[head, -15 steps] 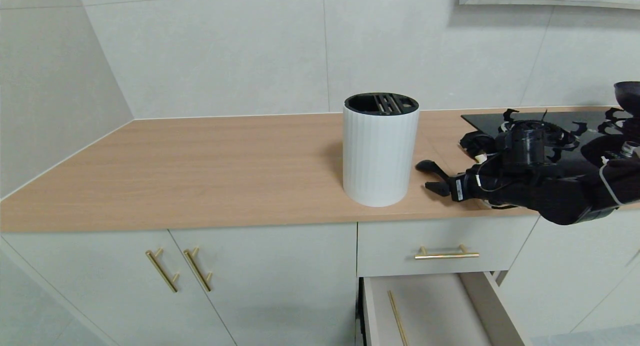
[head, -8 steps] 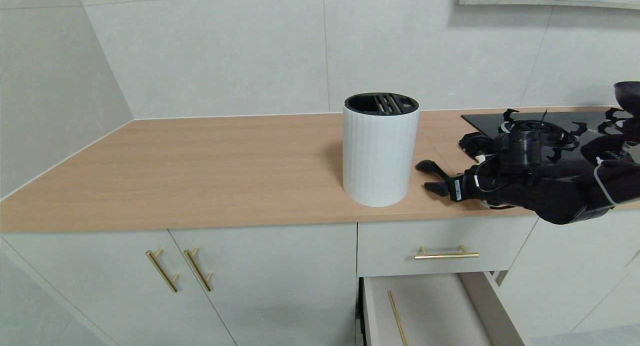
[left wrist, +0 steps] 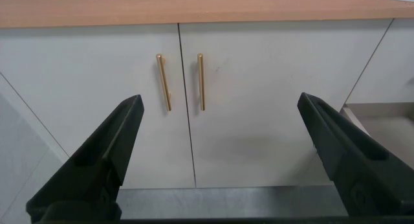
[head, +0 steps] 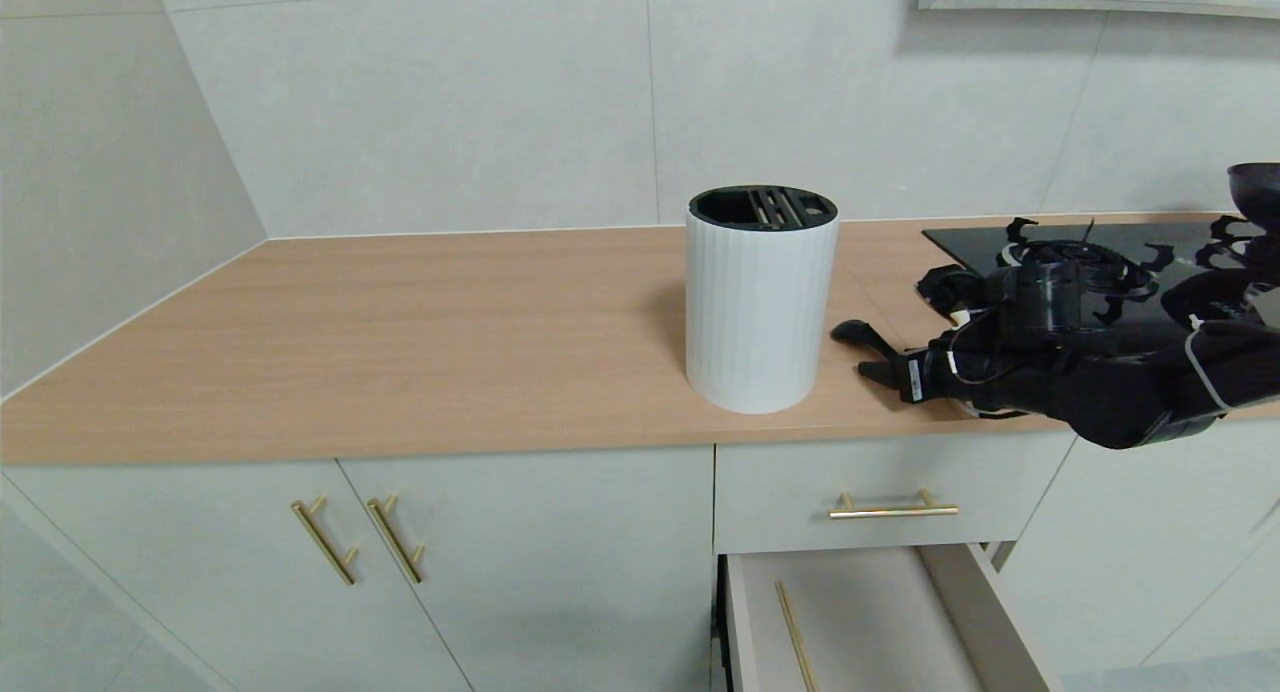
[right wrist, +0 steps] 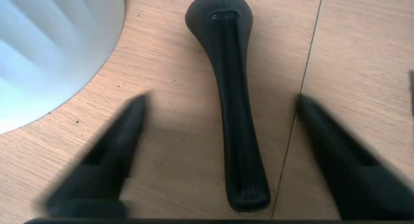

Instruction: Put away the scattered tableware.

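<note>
On the wooden worktop [head: 450, 342] stands a white ribbed cylindrical holder with a black slotted top [head: 760, 312]. Just beside its base lies a black plastic utensil handle [right wrist: 236, 159], flat on the wood, its rounded end nearest the holder. The right tool [head: 868, 354] sits low over it, its fingers [right wrist: 123, 146] spread apart on either side of the handle without gripping it. The left tool [left wrist: 220, 104] hangs below worktop level, also parted and holding nothing, facing white cabinet doors [left wrist: 259, 120] with brass bar handles [left wrist: 200, 81].
</note>
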Robot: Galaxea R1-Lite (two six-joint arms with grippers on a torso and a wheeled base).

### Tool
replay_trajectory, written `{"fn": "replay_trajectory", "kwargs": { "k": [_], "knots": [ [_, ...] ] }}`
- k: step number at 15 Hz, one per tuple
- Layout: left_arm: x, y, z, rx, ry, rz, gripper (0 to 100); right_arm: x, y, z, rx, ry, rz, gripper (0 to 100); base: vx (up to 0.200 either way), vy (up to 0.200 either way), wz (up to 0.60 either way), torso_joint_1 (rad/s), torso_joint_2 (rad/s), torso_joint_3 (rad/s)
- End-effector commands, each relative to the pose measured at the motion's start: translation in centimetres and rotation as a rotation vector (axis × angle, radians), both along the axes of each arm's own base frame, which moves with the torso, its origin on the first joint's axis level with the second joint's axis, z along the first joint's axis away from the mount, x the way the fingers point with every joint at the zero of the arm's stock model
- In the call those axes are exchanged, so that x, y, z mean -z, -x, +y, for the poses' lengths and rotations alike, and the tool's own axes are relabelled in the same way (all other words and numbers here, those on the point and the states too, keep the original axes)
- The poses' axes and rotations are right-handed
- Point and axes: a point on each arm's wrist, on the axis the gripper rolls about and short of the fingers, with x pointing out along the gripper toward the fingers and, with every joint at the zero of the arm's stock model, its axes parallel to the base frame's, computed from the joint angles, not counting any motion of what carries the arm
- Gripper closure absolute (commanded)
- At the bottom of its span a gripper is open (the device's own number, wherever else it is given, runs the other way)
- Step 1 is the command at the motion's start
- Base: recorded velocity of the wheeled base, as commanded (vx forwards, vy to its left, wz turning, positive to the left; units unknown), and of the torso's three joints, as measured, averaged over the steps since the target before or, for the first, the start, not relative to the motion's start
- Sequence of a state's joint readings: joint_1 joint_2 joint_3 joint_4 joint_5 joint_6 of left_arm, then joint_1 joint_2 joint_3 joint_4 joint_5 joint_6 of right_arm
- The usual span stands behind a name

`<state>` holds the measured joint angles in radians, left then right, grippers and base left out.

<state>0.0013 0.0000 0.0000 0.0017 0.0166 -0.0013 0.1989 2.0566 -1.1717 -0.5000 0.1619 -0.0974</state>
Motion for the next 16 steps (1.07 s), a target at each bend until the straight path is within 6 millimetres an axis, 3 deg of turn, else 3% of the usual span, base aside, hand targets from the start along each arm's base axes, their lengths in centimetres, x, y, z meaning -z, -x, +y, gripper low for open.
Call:
{"fn": "replay_trajectory", "kwargs": {
  "k": [1,8,10,14,16],
  "knots": [
    [0.0,0.0,0.0,-0.001,0.000,0.000,0,-0.1,0.1,0.1,-0.003,0.000,-0.002,100,0.000,0.000,0.00,0.000,0.00,0.000],
    [0.0,0.0,0.0,-0.001,0.000,0.000,0,-0.8,0.5,0.2,-0.001,-0.022,-0.003,100,0.000,0.000,0.00,0.000,0.00,0.000],
    [0.0,0.0,0.0,-0.001,0.000,0.000,0,-2.4,1.7,0.4,0.007,-0.057,0.010,100,0.000,0.000,0.00,0.000,0.00,0.000],
    [0.0,0.0,0.0,-0.001,0.000,0.000,0,-7.7,8.2,0.9,0.023,-0.138,0.156,100,0.000,0.000,0.00,0.000,0.00,0.000],
    [0.0,0.0,0.0,-0.001,0.000,0.000,0,-10.0,12.8,0.4,0.039,-0.173,0.245,100,0.000,0.000,0.00,0.000,0.00,0.000]
  ]
}}
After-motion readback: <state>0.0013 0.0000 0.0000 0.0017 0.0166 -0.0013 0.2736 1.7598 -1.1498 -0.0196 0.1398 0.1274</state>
